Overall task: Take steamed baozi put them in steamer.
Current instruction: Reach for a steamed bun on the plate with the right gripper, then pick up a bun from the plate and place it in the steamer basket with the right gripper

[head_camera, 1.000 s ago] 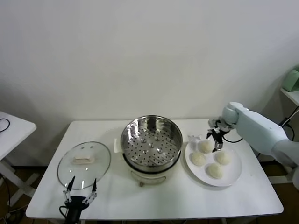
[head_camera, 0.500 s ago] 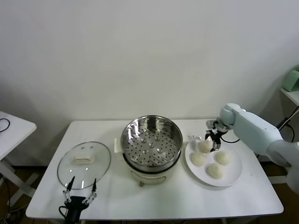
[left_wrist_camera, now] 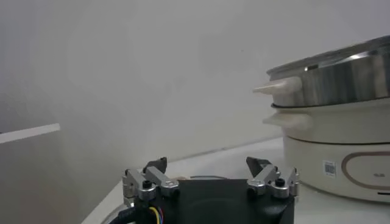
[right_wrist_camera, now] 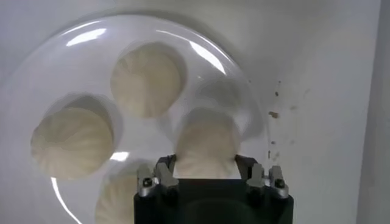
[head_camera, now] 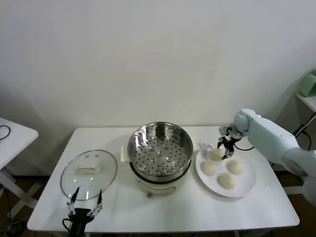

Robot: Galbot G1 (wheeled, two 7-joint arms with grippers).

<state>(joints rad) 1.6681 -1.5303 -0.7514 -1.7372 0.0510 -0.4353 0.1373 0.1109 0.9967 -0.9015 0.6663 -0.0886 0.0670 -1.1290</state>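
Several off-white steamed baozi lie on a white plate (head_camera: 248, 183) to the right of the steamer (head_camera: 134, 159), a shiny steel pot with a perforated tray on a cream base. My right gripper (head_camera: 224, 148) is down over the plate's far left bun (head_camera: 215, 155). In the right wrist view its jaws are open on both sides of that baozi (right_wrist_camera: 206, 141), which still rests on the plate (right_wrist_camera: 204, 53). Three other buns (right_wrist_camera: 146, 79) (right_wrist_camera: 72, 143) lie apart from it. My left gripper (head_camera: 87, 196) is parked open at the table's front left, with nothing in it.
A round glass lid (head_camera: 89, 174) lies flat on the table to the left of the steamer, just beyond the left gripper. In the left wrist view the steamer's steel wall (left_wrist_camera: 344, 79) and cream base (left_wrist_camera: 317, 155) stand off to one side of the left gripper (left_wrist_camera: 207, 163).
My right gripper has begun to close from wide open onto the far left baozi, shifting slightly over the plate. The left arm has not moved.
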